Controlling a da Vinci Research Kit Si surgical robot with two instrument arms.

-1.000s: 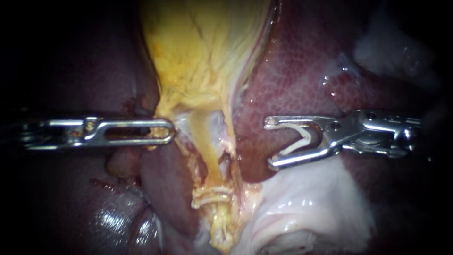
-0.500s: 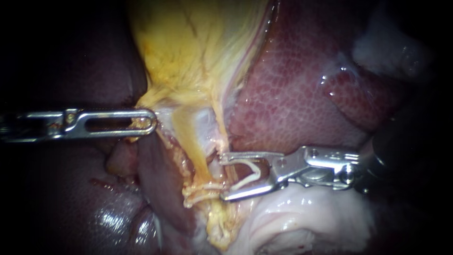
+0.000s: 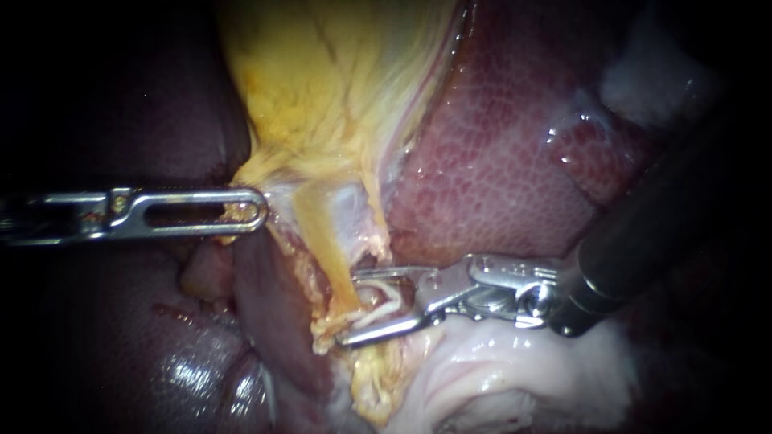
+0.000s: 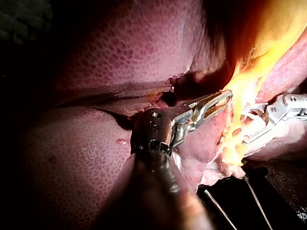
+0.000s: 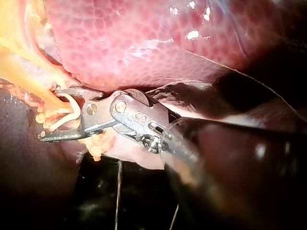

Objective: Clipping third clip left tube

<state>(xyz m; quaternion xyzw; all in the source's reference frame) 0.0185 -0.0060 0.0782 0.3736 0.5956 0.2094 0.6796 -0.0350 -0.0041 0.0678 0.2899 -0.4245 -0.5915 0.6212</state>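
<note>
Right claw (image 3: 351,308) gripping 1 clip (image 3: 383,302), astride tube (image 3: 323,238)

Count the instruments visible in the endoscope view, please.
2. The left instrument holds the yellow tissue at the left; the right instrument, carrying a white clip, straddles the tube near the centre. None seems hidden.

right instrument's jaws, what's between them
A white clip held by the right instrument's jaws, with the yellow tube crossing at their tips; endoscope and right wrist views show it.

A dark surface (image 5: 96,206) showed under the edge of the liver (image 5: 144,43) (too dim to tell what it was), and two thin pale strands (image 5: 118,191) lay across it
</note>
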